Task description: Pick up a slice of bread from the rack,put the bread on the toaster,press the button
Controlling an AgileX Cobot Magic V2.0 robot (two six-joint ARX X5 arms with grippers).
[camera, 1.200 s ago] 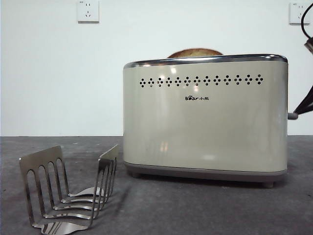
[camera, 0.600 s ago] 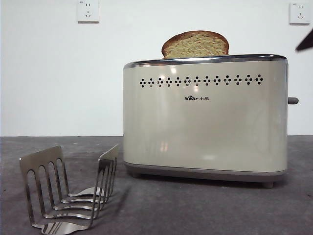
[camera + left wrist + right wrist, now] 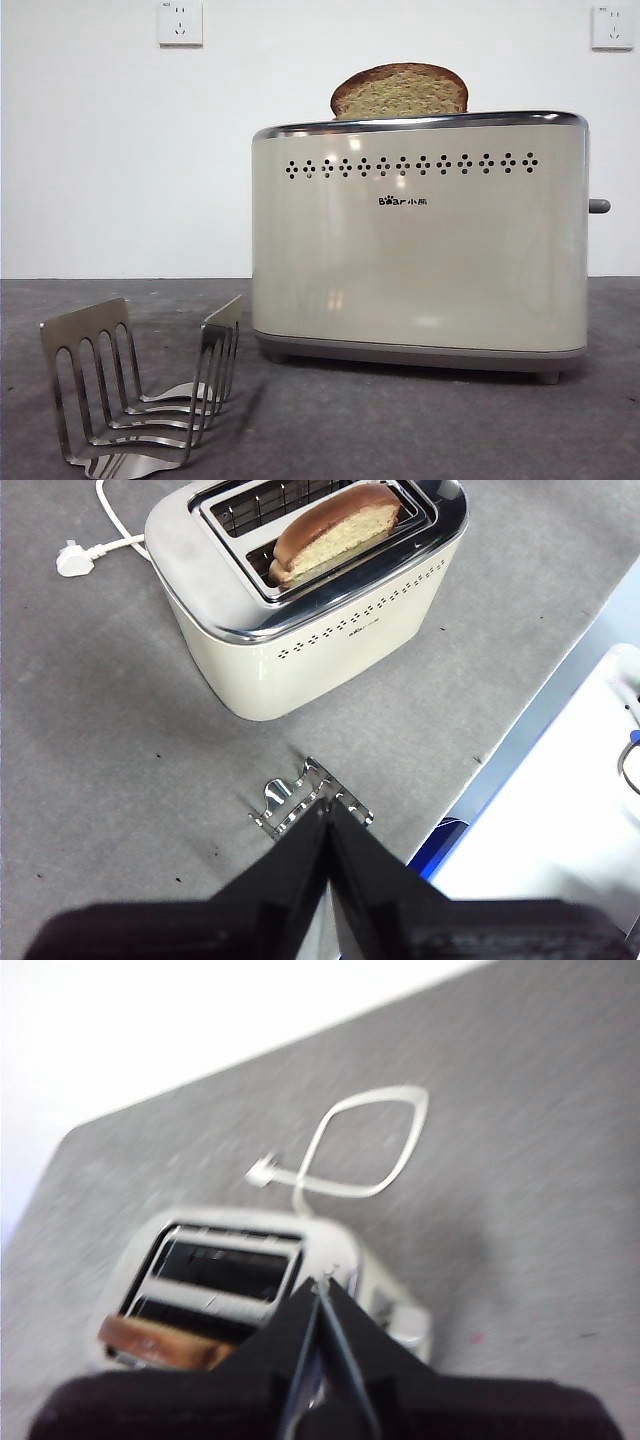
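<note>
The cream toaster (image 3: 420,260) stands on the grey table, and the slice of bread (image 3: 400,92) sticks up out of its top slot. The grey button (image 3: 599,206) juts from the toaster's right end. The steel rack (image 3: 140,390), at the front left, holds nothing. No arm shows in the front view. In the left wrist view my left gripper (image 3: 328,805) hangs shut above the rack (image 3: 290,800), well away from the toaster (image 3: 300,650) and the bread (image 3: 335,532). The blurred right wrist view has my right gripper (image 3: 318,1285) shut above the toaster (image 3: 330,1250), with the bread crust (image 3: 150,1338) at one side.
Two white wall sockets (image 3: 180,22) (image 3: 612,25) sit high on the back wall. The toaster's white cord and plug (image 3: 75,558) lie on the table behind it. Beyond the table's edge near the rack is a white surface (image 3: 560,810).
The right gripper came off the button and left the front view at the upper right. The button rose, and the bread came up from deep in the slot.
</note>
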